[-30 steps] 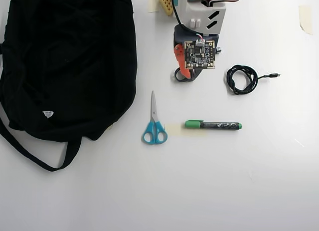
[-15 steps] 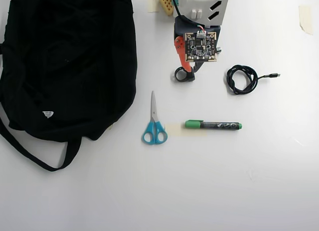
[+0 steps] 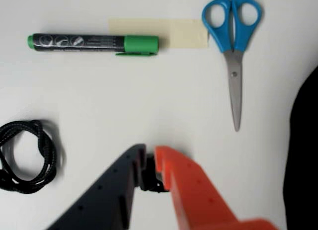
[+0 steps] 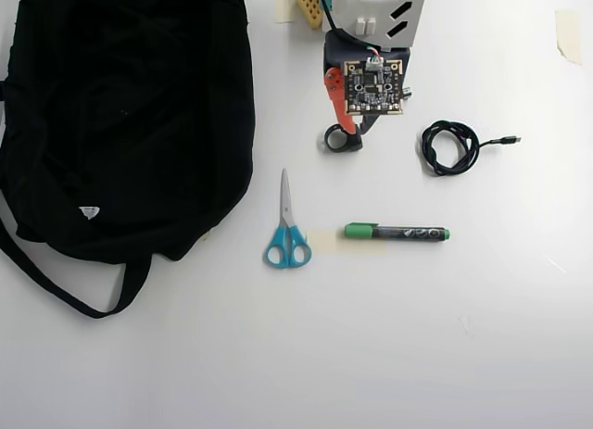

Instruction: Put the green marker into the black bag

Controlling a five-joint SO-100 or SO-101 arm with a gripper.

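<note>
Overhead view shows the green marker (image 4: 397, 232) lying flat on the white tabletop (image 4: 417, 336), just beside the blue scissors (image 4: 286, 234), well apart from the black bag (image 4: 130, 114). The hand (image 3: 150, 163) hangs over by the black ring, empty, fingers nearly together. I judge the marker light, rigid and smooth, likely to roll; best taken across mid-barrel.
</note>
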